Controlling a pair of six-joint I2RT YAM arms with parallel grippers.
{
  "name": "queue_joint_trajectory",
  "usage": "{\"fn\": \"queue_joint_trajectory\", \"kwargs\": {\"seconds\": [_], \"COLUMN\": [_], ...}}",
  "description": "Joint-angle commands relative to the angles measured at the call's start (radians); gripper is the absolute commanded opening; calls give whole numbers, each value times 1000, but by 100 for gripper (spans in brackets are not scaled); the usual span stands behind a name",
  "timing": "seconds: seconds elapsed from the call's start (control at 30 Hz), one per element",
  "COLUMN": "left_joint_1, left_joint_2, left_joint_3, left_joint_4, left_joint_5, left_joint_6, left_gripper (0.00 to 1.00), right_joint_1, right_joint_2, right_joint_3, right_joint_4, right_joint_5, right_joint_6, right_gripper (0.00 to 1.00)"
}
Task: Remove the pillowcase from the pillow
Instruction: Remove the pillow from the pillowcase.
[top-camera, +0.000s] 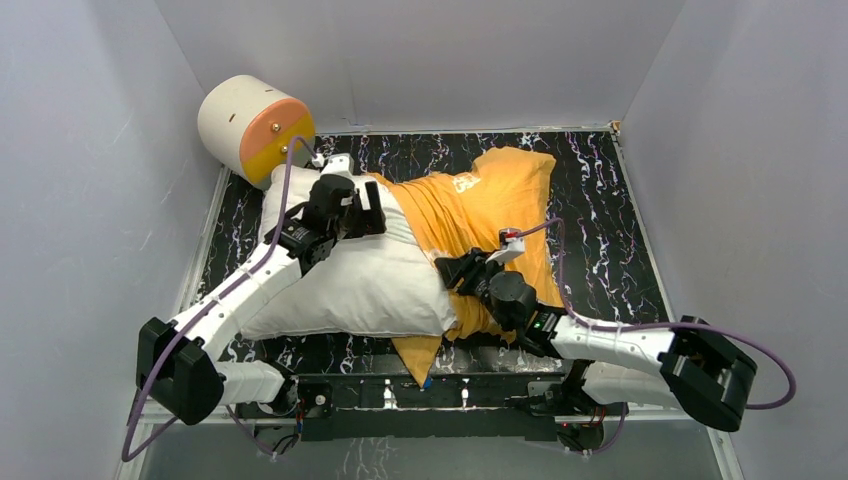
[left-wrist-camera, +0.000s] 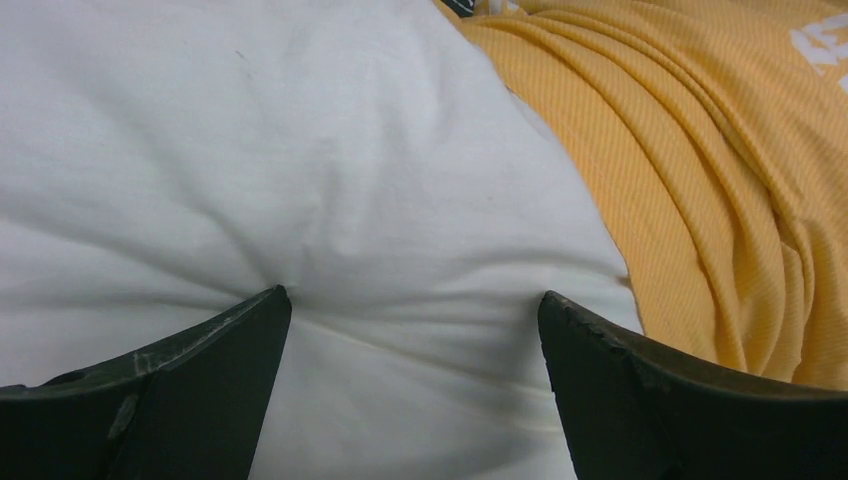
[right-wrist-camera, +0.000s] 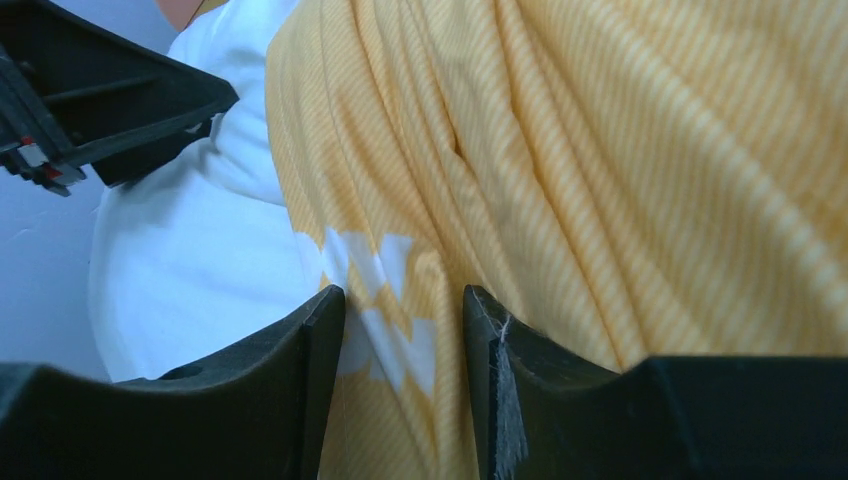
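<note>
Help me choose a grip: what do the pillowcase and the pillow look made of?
The pillowcase looks like thin, matte orange-yellow cloth with a fine striped weave, falling in soft folds; cotton or synthetic, I cannot tell. The pillow seems a plain white matte fabric shell over soft stuffing: it dimples and puckers.

One white pillow (top-camera: 350, 285), one orange-yellow pillowcase (top-camera: 480, 215) and one cream cylinder (top-camera: 250, 125) with an orange end share a single black marbled table (top-camera: 610, 220). Two robot arms, the left arm (top-camera: 245, 295) and the right arm (top-camera: 610, 340), carry two grippers in all: the left gripper (left-wrist-camera: 415, 300) and the right gripper (right-wrist-camera: 403, 295).
</note>
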Motion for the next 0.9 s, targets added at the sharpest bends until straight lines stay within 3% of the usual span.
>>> {"fn": "queue_joint_trajectory", "kwargs": {"seconds": [0.0, 0.1, 0.13, 0.17, 0.27, 0.37, 0.53, 0.63, 0.67, 0.7, 0.73, 0.77, 0.8, 0.87], "left_joint_1": [45, 45, 44, 45, 45, 45, 45, 44, 45, 45, 45, 45, 45, 45], "left_joint_2": [1, -106, -136, -160, -206, -249, -319, -344, -351, -355, -360, -371, -385, -475], "left_joint_3": [-155, -358, -425, -465, -535, -587, -629, -623, -629, -642, -659, -675, -687, -722], "left_joint_4": [54, 195, 219, 229, 222, 227, 209, 186, 183, 182, 186, 182, 168, 138], "left_joint_5": [131, 202, 208, 208, 212, 234, 199, 180, 168, 149, 142, 140, 134, 108], "left_joint_6": [-17, -88, -114, -131, -158, -184, -220, -244, -261, -281, -313, -348, -373, -425], "left_gripper": [64, 27, 6, 0, 0, 0, 0, 0, 0, 0, 0, 0, 0, 0], "right_joint_1": [14, 14, 13, 12, 8, -50, -316, -346, -347, -355, -394, -498, -602, -751], "right_joint_2": [-97, -205, -225, -238, -176, -4, 370, 675, 747, 795, 804, 784, 760, 742], "right_joint_3": [-17, 118, 172, 235, 442, 677, 1016, 1282, 1340, 1372, 1333, 1273, 1250, 1257], "right_joint_4": [-399, -484, -510, -529, -594, -715, -908, -1128, -1223, -1272, -1250, -1175, -1144, -1102], "right_joint_5": [-45, -16, 6, 29, 111, 141, -201, -296, -287, -179, -88, -62, -29, 63], "right_joint_6": [-54, -134, -167, -204, -342, -469, -468, -530, -546, -539, -538, -531, -502, -554], "right_gripper": [58, 65, 68, 71, 84, 92, 99, 97, 92, 82, 66, 41, 2, 0]}}
